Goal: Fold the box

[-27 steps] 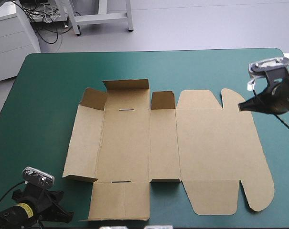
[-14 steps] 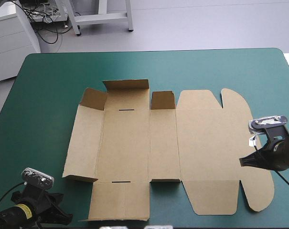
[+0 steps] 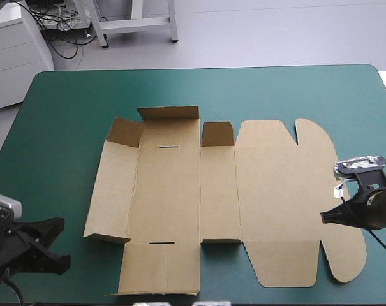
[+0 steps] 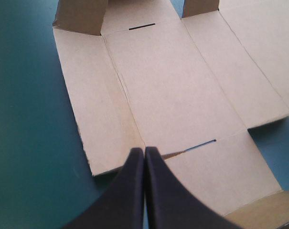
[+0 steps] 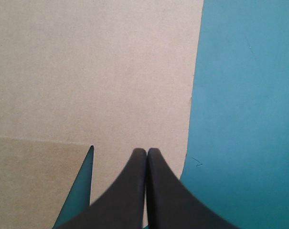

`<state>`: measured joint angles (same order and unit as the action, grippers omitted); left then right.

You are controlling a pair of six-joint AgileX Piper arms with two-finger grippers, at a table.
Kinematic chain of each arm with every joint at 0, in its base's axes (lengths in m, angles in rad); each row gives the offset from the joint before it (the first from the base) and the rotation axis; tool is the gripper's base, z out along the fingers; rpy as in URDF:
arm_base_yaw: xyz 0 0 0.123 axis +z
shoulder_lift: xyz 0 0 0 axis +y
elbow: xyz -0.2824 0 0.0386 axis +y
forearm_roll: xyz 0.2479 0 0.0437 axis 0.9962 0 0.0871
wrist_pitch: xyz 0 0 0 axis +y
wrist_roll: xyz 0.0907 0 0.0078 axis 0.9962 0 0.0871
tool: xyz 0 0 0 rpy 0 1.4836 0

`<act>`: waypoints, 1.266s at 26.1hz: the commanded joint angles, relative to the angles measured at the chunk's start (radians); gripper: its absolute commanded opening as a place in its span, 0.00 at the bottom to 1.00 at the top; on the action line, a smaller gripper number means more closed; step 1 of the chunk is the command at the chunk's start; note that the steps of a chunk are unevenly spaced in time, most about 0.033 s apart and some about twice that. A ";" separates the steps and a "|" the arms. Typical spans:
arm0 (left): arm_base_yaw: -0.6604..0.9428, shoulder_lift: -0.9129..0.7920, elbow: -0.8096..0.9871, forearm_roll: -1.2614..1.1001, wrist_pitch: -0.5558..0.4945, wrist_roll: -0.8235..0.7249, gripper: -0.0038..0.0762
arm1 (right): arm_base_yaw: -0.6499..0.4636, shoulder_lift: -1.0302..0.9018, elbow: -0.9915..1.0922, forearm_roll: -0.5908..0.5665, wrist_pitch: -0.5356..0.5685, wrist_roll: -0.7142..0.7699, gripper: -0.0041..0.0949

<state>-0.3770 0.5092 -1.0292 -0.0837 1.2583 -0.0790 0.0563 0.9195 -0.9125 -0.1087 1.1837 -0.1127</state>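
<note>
The brown box (image 3: 180,191) lies spread out mid-table, a cut sheet with its far flaps (image 3: 168,113) tilted up and the rounded lid panel (image 3: 288,191) flat at the right. My right gripper (image 3: 323,217) is shut and hovers at the lid's right edge. In the right wrist view its tips (image 5: 146,151) meet over the brown board (image 5: 87,71), beside the edge. My left gripper (image 3: 57,245) sits off the box's near-left corner. The left wrist view shows it shut (image 4: 144,150), pointing over the box (image 4: 173,86) near a slot (image 4: 200,144).
Bare teal-green cover (image 3: 65,127) surrounds the sheet at the left, along the far side and in a narrow strip at the right (image 5: 249,95). The box's near flaps (image 3: 159,268) reach almost to the table's front edge.
My right gripper came from the far right down to the lid's right edge, then nearly stopped. My left arm shifted left and turned, so its gripper now points toward the box.
</note>
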 commanded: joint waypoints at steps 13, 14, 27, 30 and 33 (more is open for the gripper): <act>0.011 0.622 -0.232 -0.004 0.033 0.155 0.04 | -0.007 -0.013 -0.023 -0.021 -0.003 -0.010 0.02; 0.027 0.628 -0.232 -0.020 0.036 0.164 0.04 | -0.007 -0.013 -0.023 -0.021 -0.003 -0.010 0.02; 0.665 0.632 -0.232 -0.702 0.041 0.553 0.04 | -0.007 -0.013 -0.023 -0.021 -0.017 -0.010 0.02; 0.759 0.632 -0.232 -0.698 0.041 0.560 0.04 | -0.007 -0.013 -0.023 -0.021 -0.017 -0.018 0.02; 0.829 0.632 -0.232 -0.658 0.041 0.572 0.04 | -0.007 -0.013 -0.023 -0.021 -0.017 -0.018 0.02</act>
<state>0.4037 1.1603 -1.2290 -0.7066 1.2499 0.4804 0.0563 0.9195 -0.9114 -0.1087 1.1982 -0.1208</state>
